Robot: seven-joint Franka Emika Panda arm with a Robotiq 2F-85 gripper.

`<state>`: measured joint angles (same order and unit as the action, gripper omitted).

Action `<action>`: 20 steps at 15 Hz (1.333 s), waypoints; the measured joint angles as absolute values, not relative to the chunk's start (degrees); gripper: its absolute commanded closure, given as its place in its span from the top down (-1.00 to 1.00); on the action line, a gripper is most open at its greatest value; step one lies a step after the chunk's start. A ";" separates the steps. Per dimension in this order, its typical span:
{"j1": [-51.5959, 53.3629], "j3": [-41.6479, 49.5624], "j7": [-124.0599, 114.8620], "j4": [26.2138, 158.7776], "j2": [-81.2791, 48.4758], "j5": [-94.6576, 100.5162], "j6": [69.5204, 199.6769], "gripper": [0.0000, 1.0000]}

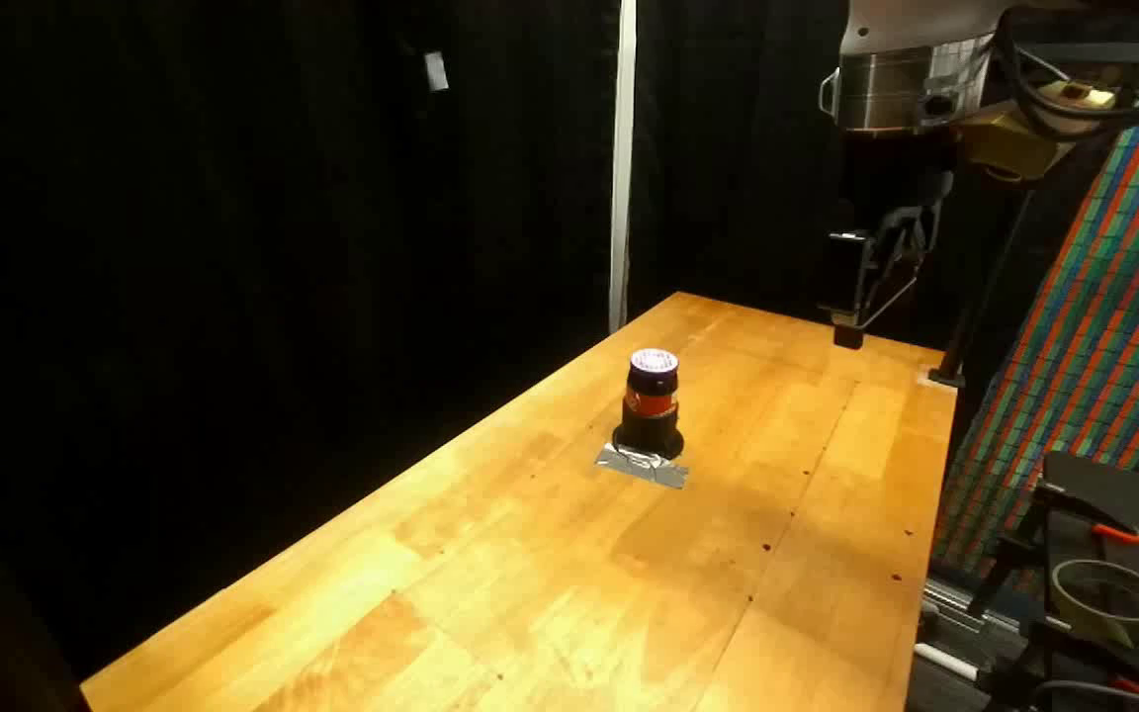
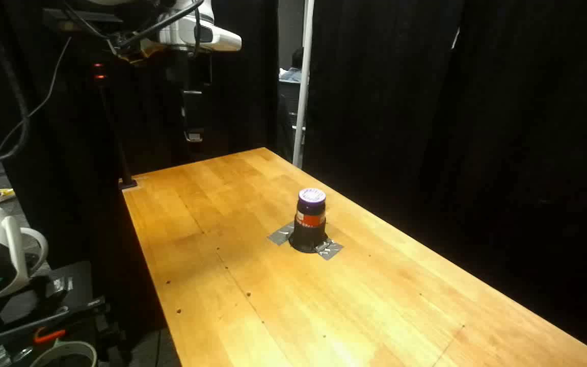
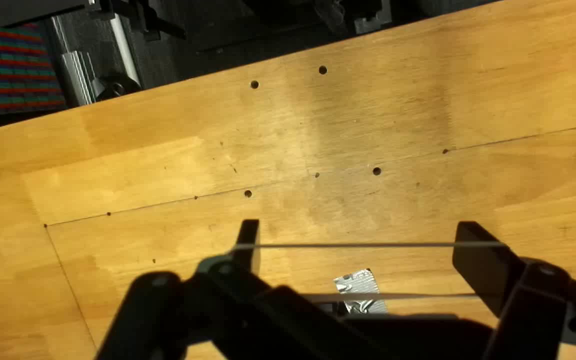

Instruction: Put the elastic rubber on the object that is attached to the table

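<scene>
The elastic rubber (image 3: pixel 355 245) is a thin pale band stretched around both fingers of my gripper (image 3: pixel 360 224) in the wrist view. The fingers are spread wide, with only table showing between their tips. In both exterior views my gripper (image 1: pixel 847 337) (image 2: pixel 194 136) hangs above the far part of the table. I cannot clearly make out the band there. The object attached to the table is an upright dark cylinder (image 1: pixel 651 403) (image 2: pixel 310 220) with a red label and a purple-white top. Silver tape (image 3: pixel 360 286) fixes its base. In the wrist view the gripper mostly hides it.
The wooden table (image 1: pixel 569 574) has small dark holes. A dark post (image 1: pixel 947 376) (image 2: pixel 127 183) stands at its far corner. A side cart with a tape roll (image 1: pixel 1110 591) is beside the table. Black curtains (image 1: pixel 283 247) and a white pole (image 2: pixel 302 92) stand behind it.
</scene>
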<state>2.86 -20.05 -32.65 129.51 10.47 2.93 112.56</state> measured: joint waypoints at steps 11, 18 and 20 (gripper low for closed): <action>4.17 -13.73 -19.49 125.61 4.35 5.49 116.34 1.00; 3.44 -8.20 0.68 105.39 -16.15 -0.68 119.87 1.00; 3.43 -8.18 2.59 99.33 -21.95 -4.18 118.32 1.00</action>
<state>3.43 -8.18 2.59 99.33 -21.95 -4.18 118.32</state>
